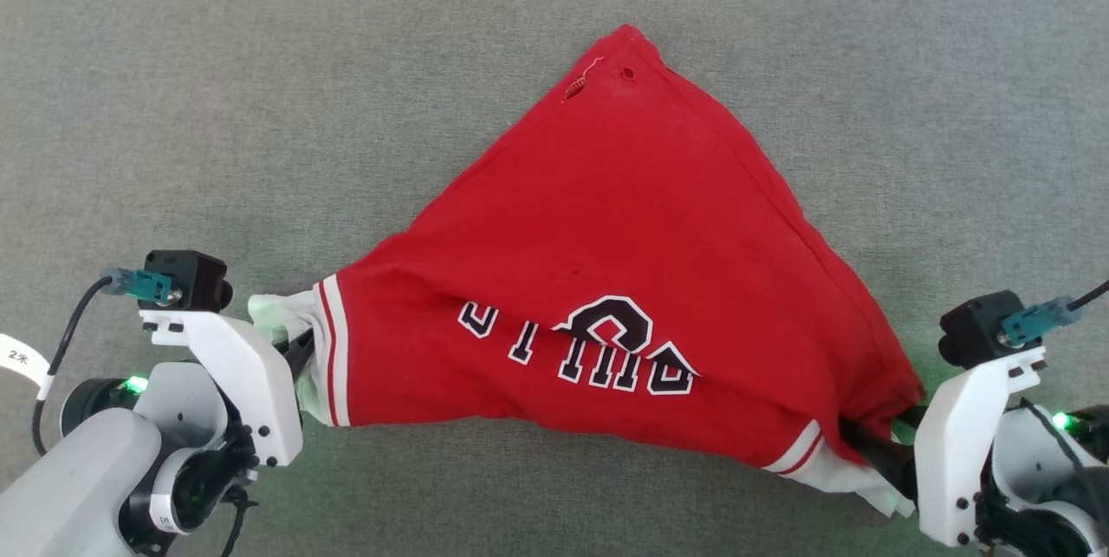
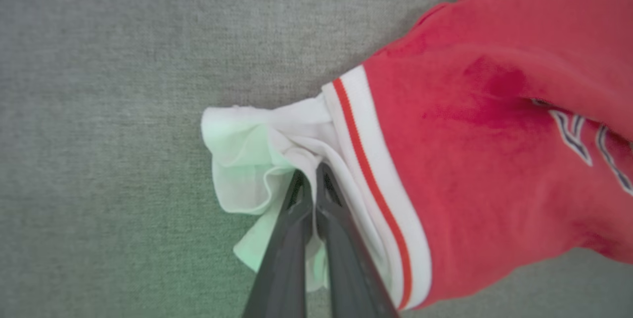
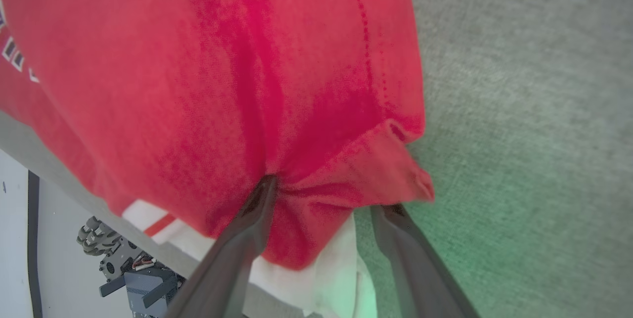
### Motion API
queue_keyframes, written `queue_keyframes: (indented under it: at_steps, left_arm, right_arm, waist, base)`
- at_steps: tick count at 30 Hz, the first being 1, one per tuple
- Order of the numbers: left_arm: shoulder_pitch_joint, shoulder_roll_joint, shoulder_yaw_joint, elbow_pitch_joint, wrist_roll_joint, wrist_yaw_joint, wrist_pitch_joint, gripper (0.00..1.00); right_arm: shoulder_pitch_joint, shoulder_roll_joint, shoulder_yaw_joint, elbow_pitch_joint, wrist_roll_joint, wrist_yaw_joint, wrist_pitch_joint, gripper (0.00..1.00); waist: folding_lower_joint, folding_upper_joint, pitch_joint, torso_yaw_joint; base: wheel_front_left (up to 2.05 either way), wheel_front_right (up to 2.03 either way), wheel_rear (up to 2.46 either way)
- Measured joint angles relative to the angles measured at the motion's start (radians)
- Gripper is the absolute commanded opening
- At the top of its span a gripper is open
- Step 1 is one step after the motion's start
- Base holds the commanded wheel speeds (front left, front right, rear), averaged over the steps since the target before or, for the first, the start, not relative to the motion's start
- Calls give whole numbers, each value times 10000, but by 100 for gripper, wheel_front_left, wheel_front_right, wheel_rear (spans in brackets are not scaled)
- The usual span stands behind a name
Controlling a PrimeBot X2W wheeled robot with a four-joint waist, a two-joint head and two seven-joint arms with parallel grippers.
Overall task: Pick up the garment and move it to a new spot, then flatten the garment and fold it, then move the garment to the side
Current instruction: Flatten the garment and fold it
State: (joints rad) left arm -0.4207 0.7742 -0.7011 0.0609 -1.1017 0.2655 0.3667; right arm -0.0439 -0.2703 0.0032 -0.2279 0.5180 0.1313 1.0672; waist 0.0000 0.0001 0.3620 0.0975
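Red garment (image 1: 624, 219) with white sleeves, red-and-white striped trim, black white-outlined lettering; grey woven surface (image 1: 260, 63)

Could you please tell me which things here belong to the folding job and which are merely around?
Job: red jersey T-shirt; left gripper, shut on its white sleeve; right gripper, jaws apart at the cloth.
Around: grey fabric surface; wheeled base; pale floor.

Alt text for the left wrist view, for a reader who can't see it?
The left gripper pinches the garment by its bunched white sleeve, fingers together. The red body with striped trim spreads to the right over a grey surface.
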Motion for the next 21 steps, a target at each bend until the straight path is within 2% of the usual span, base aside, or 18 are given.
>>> queue_keyframes:
  at_steps: [5, 14, 18, 21]
  left_arm:
    - [-23, -82, -40, 75, -2, -29, -4, 0]
    - [105, -161, -144, -13, 8, -88, -77, 0]
    - [77, -303, -242, -58, 61, -119, -146, 0]
    - [-34, -500, -341, -54, 123, -242, -184, 0]
  right_arm:
    - [-83, -63, -316, -456, 119, 4, 2, 100]
    - [-847, 174, -884, -2801, 708, -6, 589, 100]
    - [-1814, 153, -573, -2882, 744, -6, 447, 100]
    - [-2696, -104, -46, -2337, 591, -6, 148, 100]
  waist:
    - [0, 0, -76, 77]
    - [0, 0, -196, 364]
    - [0, -1, -170, 613]
    - [0, 0, -104, 855]
  base:
    - [0, 0, 0]
    - [0, 0, 0]
    - [0, 0, 0]
    - [0, 0, 0]
